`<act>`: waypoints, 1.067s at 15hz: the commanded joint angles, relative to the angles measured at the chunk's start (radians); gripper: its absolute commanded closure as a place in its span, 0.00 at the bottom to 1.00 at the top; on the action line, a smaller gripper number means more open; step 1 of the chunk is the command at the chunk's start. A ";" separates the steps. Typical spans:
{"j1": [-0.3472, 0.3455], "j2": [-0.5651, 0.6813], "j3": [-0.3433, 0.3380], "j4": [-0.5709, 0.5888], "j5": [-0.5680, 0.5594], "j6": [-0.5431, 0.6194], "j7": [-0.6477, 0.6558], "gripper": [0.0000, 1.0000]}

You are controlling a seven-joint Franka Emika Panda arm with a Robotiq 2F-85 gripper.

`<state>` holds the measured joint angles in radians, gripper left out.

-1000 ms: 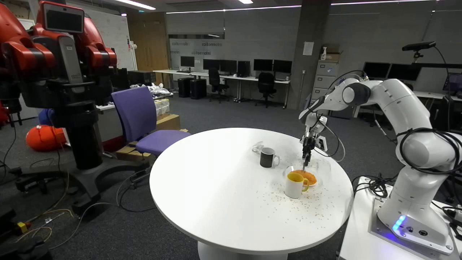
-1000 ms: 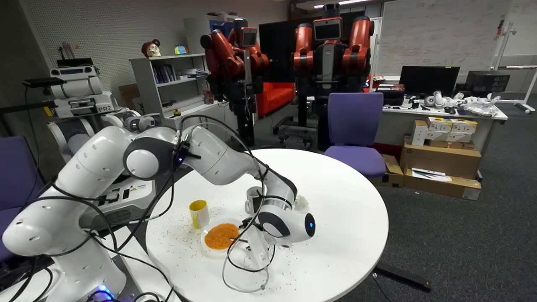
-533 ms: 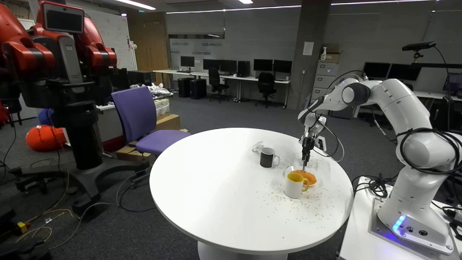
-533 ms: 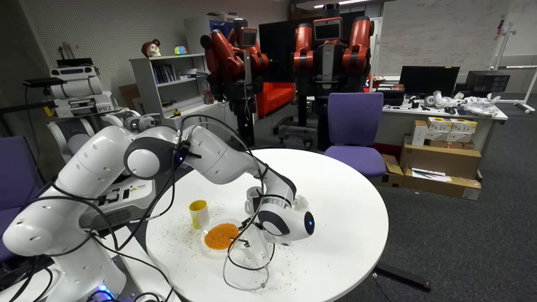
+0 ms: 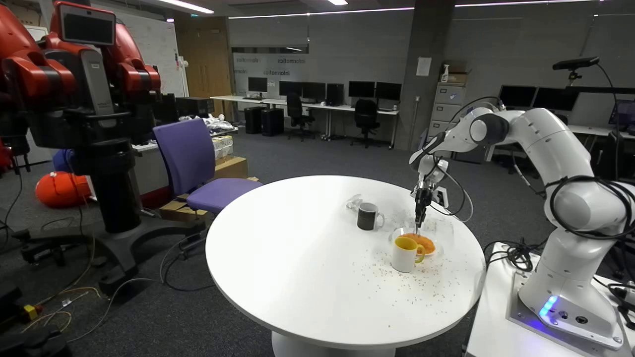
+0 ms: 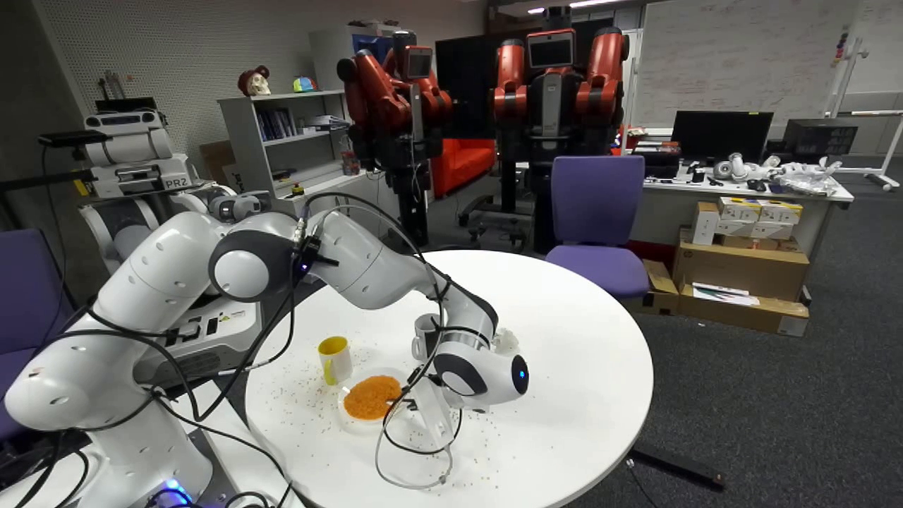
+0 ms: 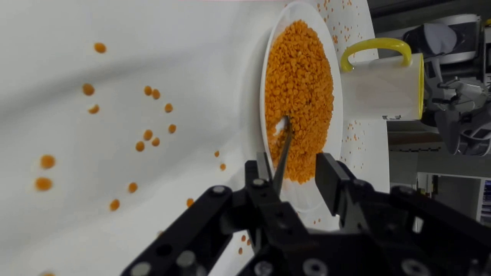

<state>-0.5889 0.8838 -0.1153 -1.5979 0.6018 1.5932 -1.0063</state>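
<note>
My gripper (image 7: 293, 165) is open over the near edge of a white plate (image 7: 337, 122) heaped with orange grains (image 7: 301, 76). A thin metal spoon (image 7: 283, 157) stands in the grains; its handle runs back between the fingers, close to the left finger (image 7: 264, 166) and apart from the right one. Whether it touches the left finger I cannot tell. The plate, grains and spoon also show in an exterior view (image 6: 374, 398). A white mug with yellow inside and handle (image 7: 379, 90) stands upright beside the plate, also in both exterior views (image 5: 403, 259) (image 6: 340, 365).
A black and grey mug (image 5: 366, 218) and crumpled clear plastic (image 5: 353, 202) stand further along the round white table (image 5: 287, 258). Loose grains (image 7: 147, 134) are scattered around the plate. Cables hang along the arm (image 6: 377, 261). A purple chair (image 6: 598, 219) stands by the table.
The arm has shifted very slightly between the oldest frames and now, with the gripper staying over the plate. The plate, mugs and spoon show no clear movement.
</note>
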 commanded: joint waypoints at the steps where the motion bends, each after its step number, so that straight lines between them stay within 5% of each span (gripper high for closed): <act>1: -0.003 -0.030 0.006 -0.030 -0.017 0.016 -0.018 0.65; 5: -0.003 -0.029 0.006 -0.030 -0.020 0.016 -0.017 0.68; 10: -0.002 -0.029 0.006 -0.030 -0.025 0.016 -0.017 1.00; 16: 0.000 -0.037 0.005 -0.029 -0.027 0.008 -0.017 0.99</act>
<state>-0.5889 0.8734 -0.1141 -1.5979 0.5948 1.5824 -1.0065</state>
